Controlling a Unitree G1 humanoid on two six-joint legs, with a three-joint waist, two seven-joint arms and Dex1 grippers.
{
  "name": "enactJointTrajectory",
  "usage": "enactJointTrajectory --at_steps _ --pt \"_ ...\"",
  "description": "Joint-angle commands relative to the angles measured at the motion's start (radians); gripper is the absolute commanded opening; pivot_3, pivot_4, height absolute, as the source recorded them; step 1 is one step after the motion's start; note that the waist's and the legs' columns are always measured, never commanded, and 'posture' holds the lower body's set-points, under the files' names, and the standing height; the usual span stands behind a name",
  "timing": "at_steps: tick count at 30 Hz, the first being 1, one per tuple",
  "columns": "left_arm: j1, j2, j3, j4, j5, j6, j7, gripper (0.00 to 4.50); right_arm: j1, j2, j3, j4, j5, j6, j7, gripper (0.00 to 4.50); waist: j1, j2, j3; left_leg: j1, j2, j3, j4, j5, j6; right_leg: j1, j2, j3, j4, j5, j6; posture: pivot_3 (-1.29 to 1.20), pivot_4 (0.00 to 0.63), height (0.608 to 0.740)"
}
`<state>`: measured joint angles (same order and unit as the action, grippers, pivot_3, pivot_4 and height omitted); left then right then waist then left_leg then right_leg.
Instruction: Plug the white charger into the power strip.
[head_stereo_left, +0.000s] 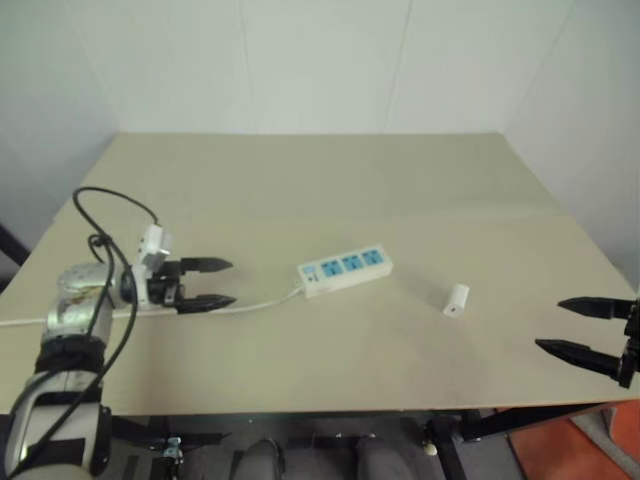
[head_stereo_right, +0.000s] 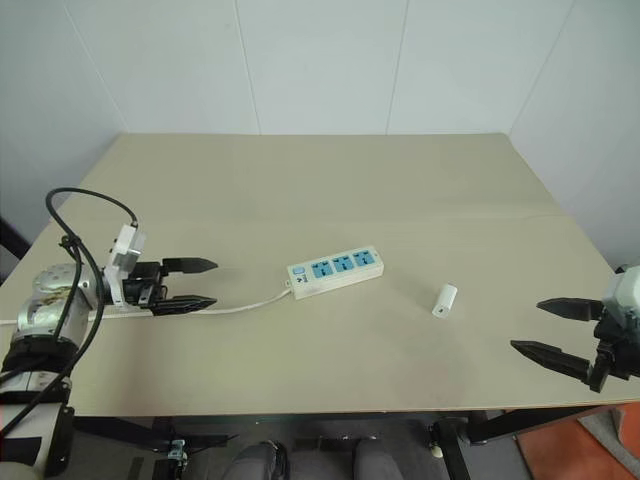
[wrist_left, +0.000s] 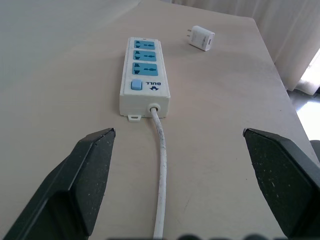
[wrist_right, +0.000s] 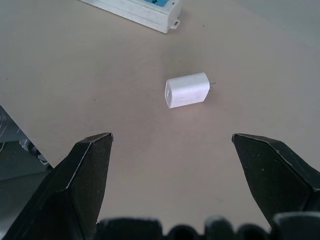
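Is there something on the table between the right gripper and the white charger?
No. The right wrist view shows only bare table between the open right gripper and the white charger.

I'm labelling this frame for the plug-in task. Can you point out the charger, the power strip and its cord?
charger (wrist_right: 187, 90): right wrist view, middle of its white body.
power strip (head_stereo_left: 345, 269): left eye view, on the middle blue socket.
cord (wrist_left: 161, 165): left wrist view, midway along the white cable.

Beige table; white walls behind; orange floor patch at near right.
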<state>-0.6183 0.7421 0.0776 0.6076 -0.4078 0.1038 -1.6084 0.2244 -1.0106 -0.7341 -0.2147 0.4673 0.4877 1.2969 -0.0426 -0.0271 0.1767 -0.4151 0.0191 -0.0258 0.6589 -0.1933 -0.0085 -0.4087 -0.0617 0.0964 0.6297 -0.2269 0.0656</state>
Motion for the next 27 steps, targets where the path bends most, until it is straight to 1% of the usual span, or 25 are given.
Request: enactJointTrajectory --at_steps 1,10,13,15,18,20,22,24,27 --pt "-0.019 0.003 0.000 0.010 -0.008 -0.024 -0.006 4.46 0.004 -0.005 -0.048 -0.030 0.022 -0.020 -0.006 4.50 0.000 0.000 0.000 0.000 0.000 0.000 0.000 0.000 0.000 0.000 0.000 0.000 0.000 0.000 0.000 0.00 0.150 0.740" --pt "-0.035 -0.003 -0.016 0.050 -0.006 -0.054 -0.006 4.46 0.028 0.002 -0.052 -0.052 0.028 -0.025 -0.014 4.50 0.001 0.000 0.000 0.000 0.000 0.000 0.000 0.000 0.000 0.000 0.000 0.000 0.000 0.000 0.000 0.00 0.150 0.740" --pt "-0.059 -0.035 -0.012 0.109 0.027 -0.115 0.001 4.46 0.026 0.007 -0.043 -0.063 0.029 -0.022 -0.029 4.50 0.002 0.000 0.000 0.000 0.000 0.000 0.000 0.000 0.000 0.000 0.000 0.000 0.000 0.000 0.000 0.00 0.150 0.740" --pt "-0.091 -0.084 -0.019 0.181 0.047 -0.173 0.003 4.46 0.014 0.020 -0.024 -0.083 0.036 -0.024 -0.049 4.50 0.003 0.000 0.000 0.000 0.000 0.000 0.000 0.000 0.000 0.001 0.000 0.000 0.000 0.000 0.000 0.00 0.150 0.740" --pt "-0.154 -0.195 0.010 0.328 0.050 -0.275 0.037 4.46 -0.015 0.042 0.009 -0.119 0.045 -0.017 -0.097 4.50 0.009 -0.001 0.000 0.000 -0.001 0.000 0.000 0.000 0.000 0.002 0.000 0.000 -0.001 0.000 0.000 0.00 0.150 0.740" --pt "-0.199 -0.269 0.038 0.428 0.055 -0.360 0.090 4.46 -0.031 0.056 0.027 -0.143 0.054 -0.010 -0.124 4.50 0.012 -0.001 0.000 0.000 -0.001 -0.001 0.001 0.000 0.000 0.002 0.000 0.000 -0.001 0.000 0.001 0.00 0.150 0.740" --pt "-0.240 -0.330 0.039 0.515 0.080 -0.435 0.127 4.46 -0.043 0.072 0.048 -0.174 0.061 -0.003 -0.154 4.50 0.016 -0.003 0.000 0.000 -0.001 -0.001 0.001 0.000 0.000 0.002 0.000 0.000 -0.002 0.001 0.001 0.00 0.150 0.740" --pt "-0.274 -0.372 0.034 0.577 0.105 -0.468 0.137 4.46 -0.044 0.086 0.068 -0.208 0.058 -0.011 -0.176 4.50 0.017 -0.004 0.000 -0.001 -0.001 -0.001 0.001 0.000 0.000 0.002 0.000 0.000 -0.002 0.001 0.001 0.00 0.150 0.740" --pt "-0.312 -0.416 0.023 0.644 0.161 -0.523 0.202 4.46 -0.043 0.112 0.077 -0.267 0.075 0.007 -0.222 4.50 0.016 -0.004 0.000 -0.001 -0.001 -0.001 0.001 0.000 0.001 0.002 0.000 0.000 -0.002 0.001 0.002 0.00 0.150 0.740"
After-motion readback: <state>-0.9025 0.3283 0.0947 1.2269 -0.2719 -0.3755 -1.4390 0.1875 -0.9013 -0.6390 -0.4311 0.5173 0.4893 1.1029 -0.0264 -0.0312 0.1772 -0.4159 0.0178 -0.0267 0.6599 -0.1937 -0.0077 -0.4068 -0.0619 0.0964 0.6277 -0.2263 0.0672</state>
